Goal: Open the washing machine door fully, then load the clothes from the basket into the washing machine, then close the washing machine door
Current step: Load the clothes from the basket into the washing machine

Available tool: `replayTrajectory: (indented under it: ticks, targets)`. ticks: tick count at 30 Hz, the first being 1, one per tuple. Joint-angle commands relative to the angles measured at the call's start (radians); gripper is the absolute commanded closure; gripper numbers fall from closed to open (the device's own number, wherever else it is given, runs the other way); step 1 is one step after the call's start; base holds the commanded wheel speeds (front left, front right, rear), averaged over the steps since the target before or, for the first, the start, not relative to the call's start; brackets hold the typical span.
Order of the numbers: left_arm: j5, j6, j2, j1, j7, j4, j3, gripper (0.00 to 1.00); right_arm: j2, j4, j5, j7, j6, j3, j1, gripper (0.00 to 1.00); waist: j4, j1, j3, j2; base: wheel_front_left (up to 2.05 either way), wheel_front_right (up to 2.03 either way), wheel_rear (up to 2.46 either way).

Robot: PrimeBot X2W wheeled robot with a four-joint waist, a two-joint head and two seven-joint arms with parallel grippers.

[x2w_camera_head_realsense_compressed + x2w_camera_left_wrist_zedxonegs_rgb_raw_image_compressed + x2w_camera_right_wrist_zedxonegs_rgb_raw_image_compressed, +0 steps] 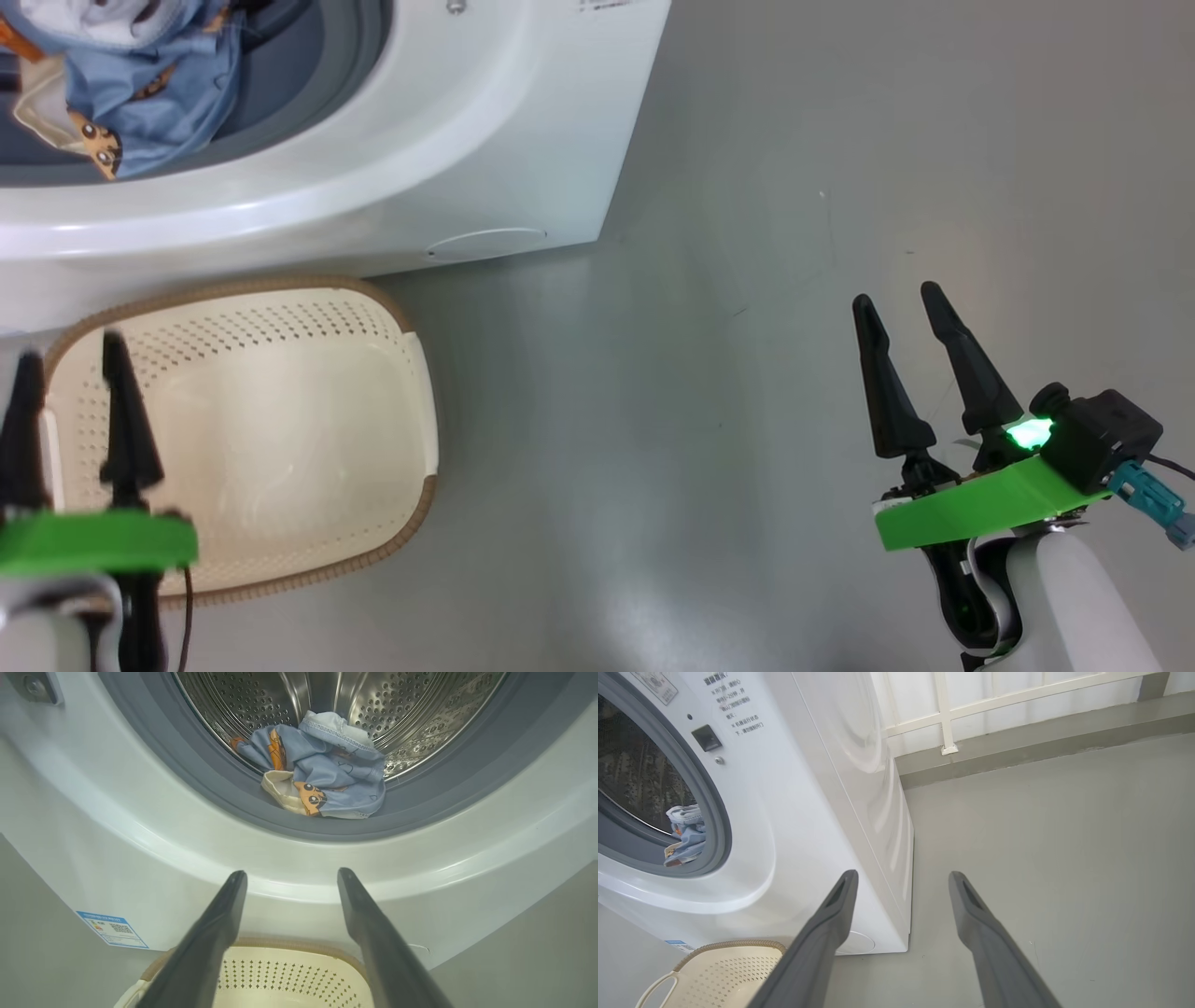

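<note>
Clothes [322,779] lay at the mouth of the drum [420,709] of the washing machine [448,140], beyond the left fingers [126,420], which stood apart above the empty basket [280,322]. Right fingers [966,364], likewise apart, hung over the floor [747,327], right of the machine.

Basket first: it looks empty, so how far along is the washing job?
Loading looks done: the basket shows nothing inside, and the clothes lie at the drum mouth, partly on the grey seal. Nothing is in hand; the left gripper and right gripper are open and empty. Left: perhaps push the clothes deeper, then close the door.
</note>
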Motion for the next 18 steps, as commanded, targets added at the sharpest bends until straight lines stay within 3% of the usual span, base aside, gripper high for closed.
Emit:
replayTrajectory:
  ticks: [1,8,18]
  targets:
    - [0.012,-0.002,0.02,0.037,-0.005,-0.036,0.042,0.0,-0.004,-0.019,-0.007,-0.005,0.002,0.026,0.032,0.0,-0.005,0.0,-0.007,-0.0001,0.0,0.0,0.0]
    - [0.014,-0.002,-0.009,0.124,-0.005,-0.091,0.077,0.0,-0.01,-0.014,0.0,-0.005,0.002,0.032,0.044,0.0,-0.005,0.0,-0.025,-0.0001,0.0,0.0,0.0]
    - [0.006,-0.002,-0.012,0.116,-0.005,-0.082,0.072,0.0,-0.016,-0.009,0.004,-0.005,0.002,0.034,0.045,0.0,0.001,0.0,-0.031,-0.0001,0.0,0.0,0.0]
